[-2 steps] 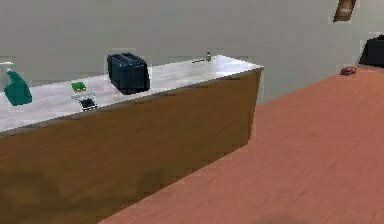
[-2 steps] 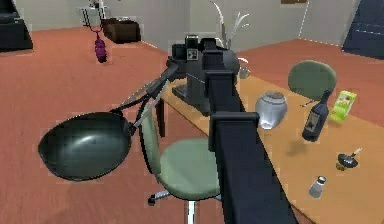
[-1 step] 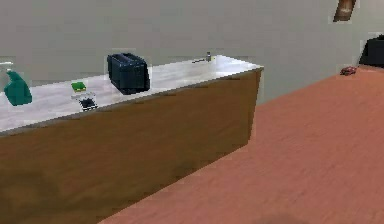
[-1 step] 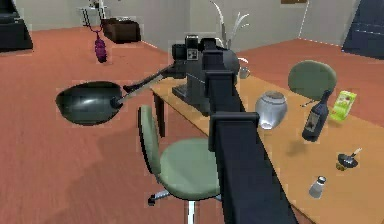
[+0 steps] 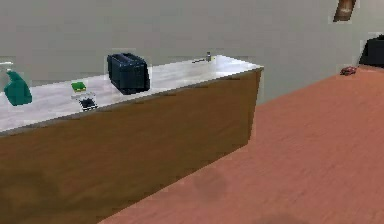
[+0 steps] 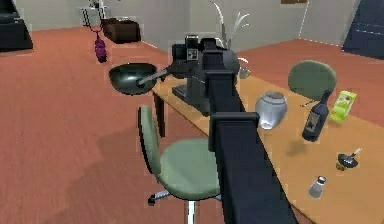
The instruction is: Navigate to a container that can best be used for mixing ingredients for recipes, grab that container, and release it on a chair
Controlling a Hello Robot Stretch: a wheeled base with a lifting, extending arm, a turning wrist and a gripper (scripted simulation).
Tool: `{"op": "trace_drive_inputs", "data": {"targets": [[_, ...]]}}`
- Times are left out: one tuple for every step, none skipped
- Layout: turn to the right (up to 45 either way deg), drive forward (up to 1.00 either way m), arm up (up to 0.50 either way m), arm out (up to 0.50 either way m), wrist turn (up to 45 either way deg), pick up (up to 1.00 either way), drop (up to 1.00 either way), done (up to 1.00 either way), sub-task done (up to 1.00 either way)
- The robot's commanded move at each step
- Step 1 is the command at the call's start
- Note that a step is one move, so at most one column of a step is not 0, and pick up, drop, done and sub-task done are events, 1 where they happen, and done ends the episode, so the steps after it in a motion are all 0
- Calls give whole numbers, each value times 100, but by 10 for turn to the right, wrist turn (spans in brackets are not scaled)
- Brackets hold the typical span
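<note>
A dark round pan (image 6: 128,78) hangs at the far end of my gripper (image 6: 152,75), above the red-brown floor and clear of every surface, so the gripper holds it. The dark arm bar (image 6: 235,140) runs up from the bottom edge to the gripper's body. A green office chair (image 6: 187,166) stands just left of the arm, its seat lower in the picture than the pan and right of it. A second green chair (image 6: 312,76) stands behind the wooden table (image 6: 290,150).
The table carries a grey jar (image 6: 271,109), a dark bottle (image 6: 316,118), a green box (image 6: 344,104) and a small shaker (image 6: 318,186). In the forward view a wooden counter (image 5: 150,130) holds a dark toaster (image 5: 129,72) and a teal spray bottle (image 5: 16,88). Open floor (image 5: 300,150) lies to its right.
</note>
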Motion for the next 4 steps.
{"op": "trace_drive_inputs", "data": {"targets": [[0,0,0,0,450,0,0,0,0],[0,0,0,0,60,0,0,0,0],[0,0,-38,0,0,0,0,0,0],[0,0,-32,0,0,0,0,0,0]]}}
